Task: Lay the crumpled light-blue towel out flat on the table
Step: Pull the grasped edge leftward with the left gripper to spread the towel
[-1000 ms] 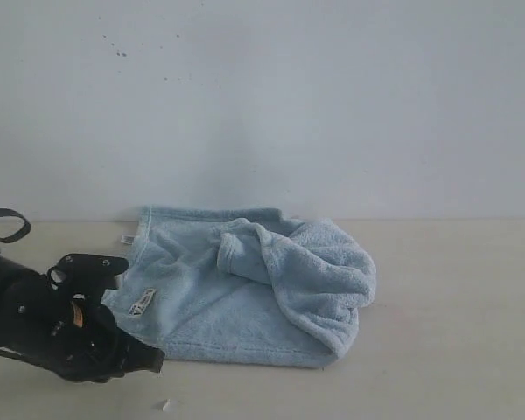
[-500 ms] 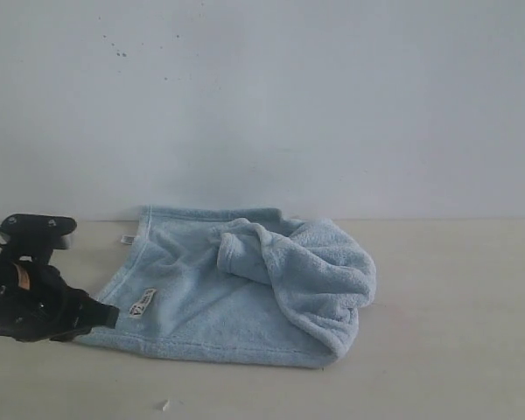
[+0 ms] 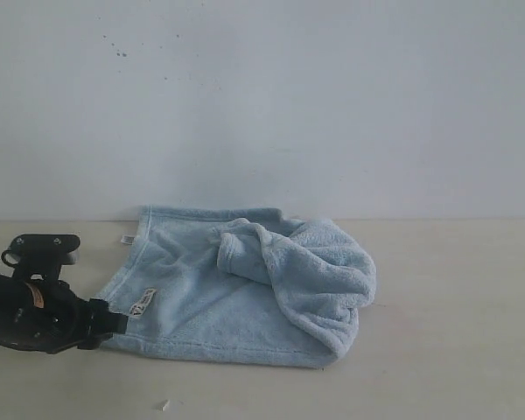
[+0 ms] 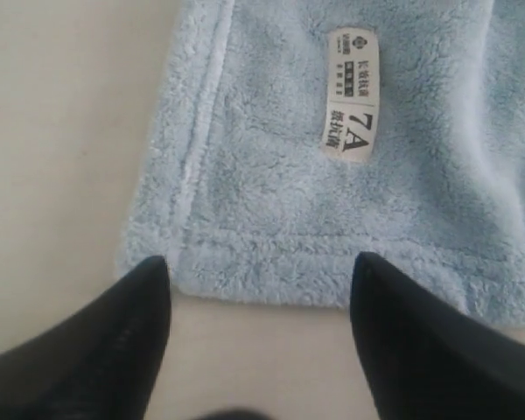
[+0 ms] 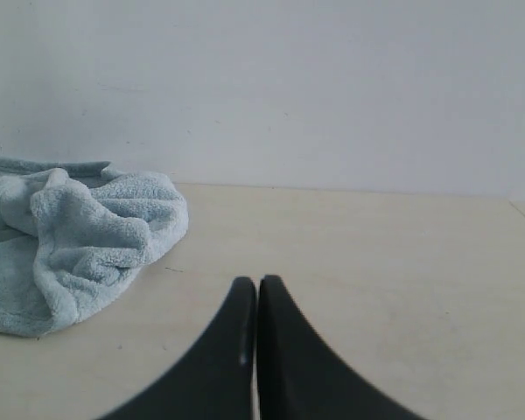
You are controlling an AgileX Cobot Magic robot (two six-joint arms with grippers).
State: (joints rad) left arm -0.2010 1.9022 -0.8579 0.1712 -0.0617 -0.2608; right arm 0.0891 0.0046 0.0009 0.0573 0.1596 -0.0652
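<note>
Towel: one, pale blue plush cloth [image 3: 201, 306] with a stitched hem, lying left of centre on the tabletop [image 3: 455, 350], its far edge close to the wall [image 3: 262, 105].
Towel shape: crumpled. The left part lies fairly flat, the right part is folded back over itself in a thick heap, and a rolled fold rises at the middle.
Tags: two white ones in the exterior view, a larger one [image 3: 143, 300] near the front-left corner and a small one [image 3: 126, 239] at the far-left edge. The left wrist view shows the larger one [image 4: 351, 94] printed with "7A".
Left gripper: one [image 3: 114, 322], low over the tabletop at the towel's front-left corner. Its fingers are spread wide [image 4: 261, 261] and hold nothing, with the tips just at the hem. I cannot tell whether they touch it.
Right gripper: one [image 5: 255, 287], fingers pressed together and empty, well apart from the towel's heaped side [image 5: 87, 236], over bare tabletop.
Speck: one small white bit [image 3: 164, 405] on the tabletop in front of the towel.
</note>
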